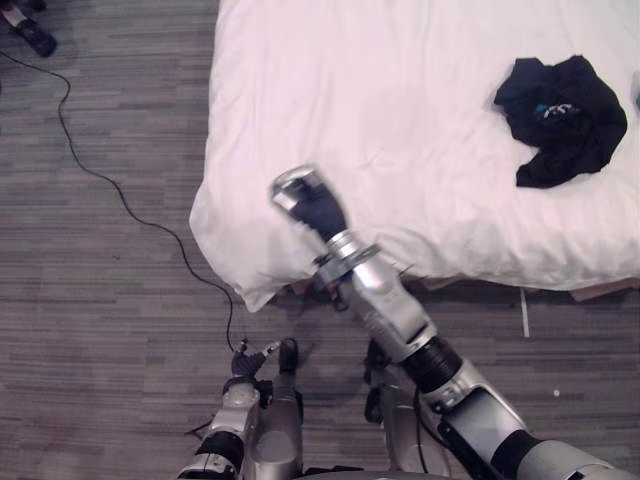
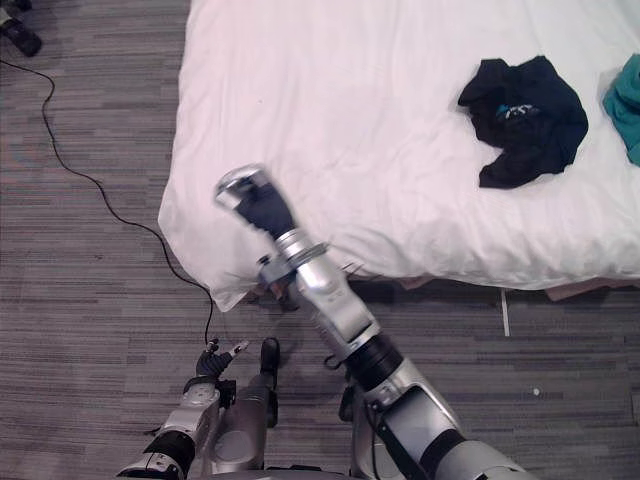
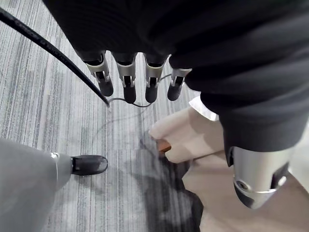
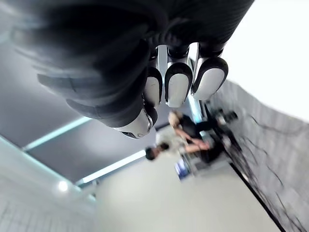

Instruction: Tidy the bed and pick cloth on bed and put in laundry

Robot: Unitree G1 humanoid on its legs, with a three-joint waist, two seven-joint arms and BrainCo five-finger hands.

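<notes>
Bed (image 1: pixel 330 110): covered by a white sheet, it takes up the upper right of my head views. Its near left corner hangs down toward the grey carpet (image 1: pixel 100 280).

Dark cloth (image 1: pixel 562 118): a crumpled black heap lying on the sheet toward the right side of the bed. Neither of my hands touches it.

Teal cloth (image 2: pixel 627 105): a second piece at the right edge of my right eye view, near the dark cloth, with a strip of bare sheet between them.

My right hand (image 1: pixel 305 200): raised above the near left corner of the bed at the end of my outstretched arm. The fingers (image 4: pixel 177 82) are curled in toward the palm and hold nothing.

Dark cloth relative to my right hand: well apart, lying farther onto the bed and off to my right, with a wide stretch of bare sheet between.

My left hand (image 1: pixel 252 360): hangs low over the carpet, short of the bed's corner. The fingers (image 3: pixel 128 79) are straight, point down at the floor, and are empty.

Dark cloth relative to my left hand: well apart, across the bed on my right.
</notes>
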